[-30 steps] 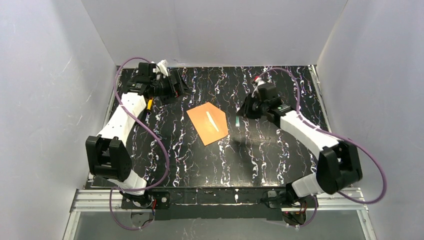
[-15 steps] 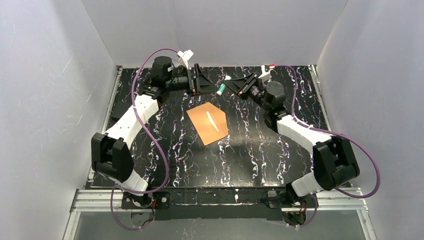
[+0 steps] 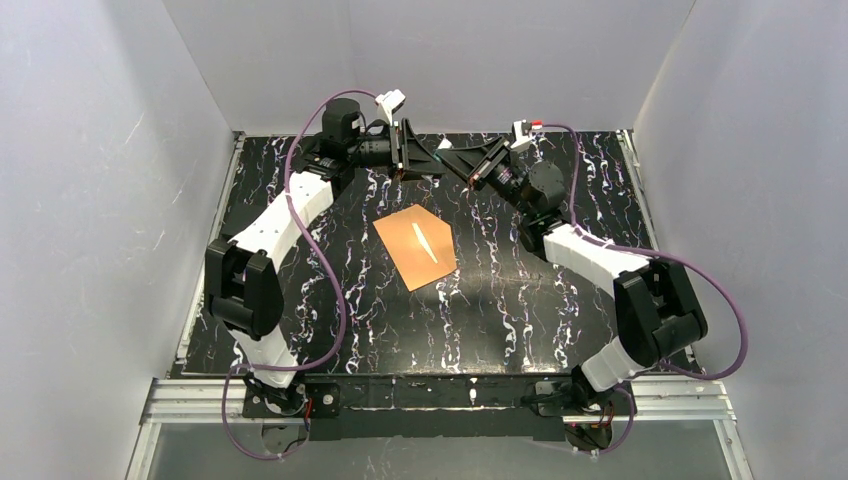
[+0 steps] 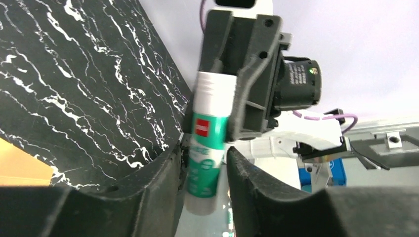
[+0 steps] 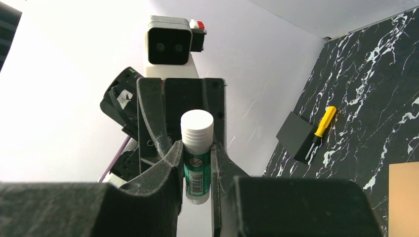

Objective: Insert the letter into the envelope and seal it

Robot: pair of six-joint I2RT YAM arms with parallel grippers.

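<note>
The orange-brown envelope (image 3: 415,246) lies flat mid-table with a thin pale sliver across its face. The letter does not show as a sheet. Both arms meet in the air above the back of the table. My right gripper (image 5: 196,145) is shut on the green body of a glue stick (image 5: 196,123), whose white ribbed end points away from it. My left gripper (image 4: 205,150) faces it, and its fingers closely flank the other end of the same glue stick (image 4: 207,153). I cannot tell whether they press on it.
A yellow-handled screwdriver (image 5: 321,126) and a dark box-like block lie near the back left wall. White walls enclose the black marbled table (image 3: 520,300) on three sides. An envelope corner (image 4: 20,165) shows below the left gripper.
Both arms have risen and swung toward each other at the back centre. The left jaws, wide open before, have narrowed around the glue stick that the right gripper carries. The envelope has not moved.
</note>
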